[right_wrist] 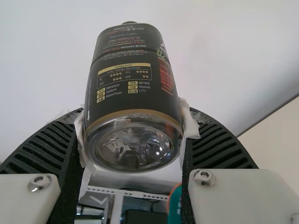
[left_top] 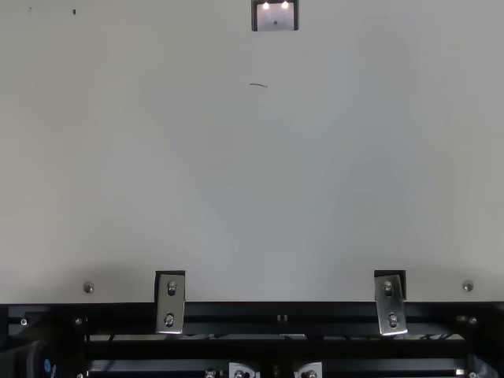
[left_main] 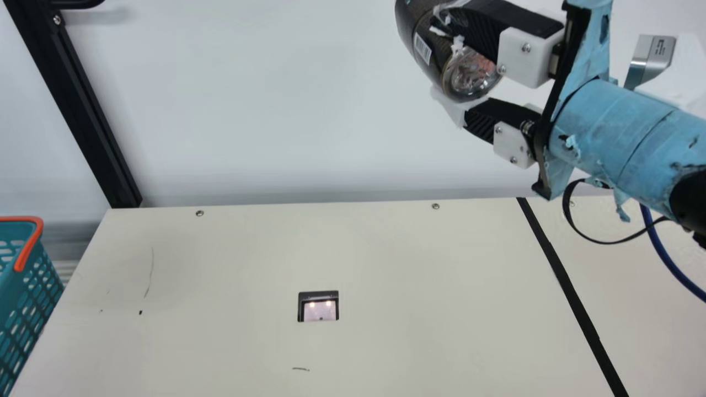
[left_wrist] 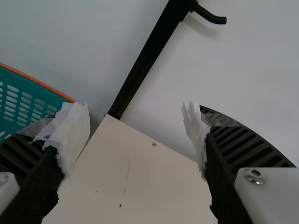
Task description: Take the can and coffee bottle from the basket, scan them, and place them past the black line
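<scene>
Coffee bottle (left_main: 423,47), a dark-labelled cylinder with a clear, dimpled base, sits pinched between the ribbed, tape-tipped fingers of the right gripper (left_main: 455,66), raised before a smooth pale wall (left_main: 276,110). The left gripper (left_wrist: 135,130) spreads its ragged-taped fingers wide. The matte cream table (left_main: 193,264) bears an inset scanner (left_main: 319,311) and black line (left_main: 560,275); a perforated teal basket (left_main: 10,278) stands alongside.

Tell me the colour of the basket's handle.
The basket's handle is orange, seen best at the left edge of the main view.
</scene>
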Motion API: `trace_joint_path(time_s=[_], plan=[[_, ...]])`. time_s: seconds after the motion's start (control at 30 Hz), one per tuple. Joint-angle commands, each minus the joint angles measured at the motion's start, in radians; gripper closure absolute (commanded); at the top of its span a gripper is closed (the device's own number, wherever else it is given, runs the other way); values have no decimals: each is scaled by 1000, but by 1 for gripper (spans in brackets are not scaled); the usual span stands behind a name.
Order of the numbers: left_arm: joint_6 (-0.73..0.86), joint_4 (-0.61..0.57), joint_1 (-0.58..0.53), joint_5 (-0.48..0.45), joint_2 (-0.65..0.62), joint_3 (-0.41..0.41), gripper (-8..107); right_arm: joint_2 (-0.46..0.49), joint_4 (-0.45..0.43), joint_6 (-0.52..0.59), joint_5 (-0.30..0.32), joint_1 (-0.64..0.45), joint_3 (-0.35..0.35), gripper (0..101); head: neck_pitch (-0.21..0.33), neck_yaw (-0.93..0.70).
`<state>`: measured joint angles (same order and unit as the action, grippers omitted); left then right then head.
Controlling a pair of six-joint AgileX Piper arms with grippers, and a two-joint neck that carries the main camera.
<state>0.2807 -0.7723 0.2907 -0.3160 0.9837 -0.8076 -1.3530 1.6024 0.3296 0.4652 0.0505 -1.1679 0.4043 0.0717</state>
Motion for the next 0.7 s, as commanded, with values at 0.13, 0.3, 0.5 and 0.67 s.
trace_joint_path(time_s=[0.13,0.3,0.5,0.67], plan=[[0,0,0,0,0,0,9,41,-167,-25,-122,124,46,101,22,10],[0,0,0,0,0,0,9,71,-260,-79,-243,281,97,101,22,10],[0,0,0,0,0,0,9,82,-341,-162,-368,483,150,101,22,10],[0,0,0,0,0,0,9,77,-352,-190,-380,508,157,101,22,10]])
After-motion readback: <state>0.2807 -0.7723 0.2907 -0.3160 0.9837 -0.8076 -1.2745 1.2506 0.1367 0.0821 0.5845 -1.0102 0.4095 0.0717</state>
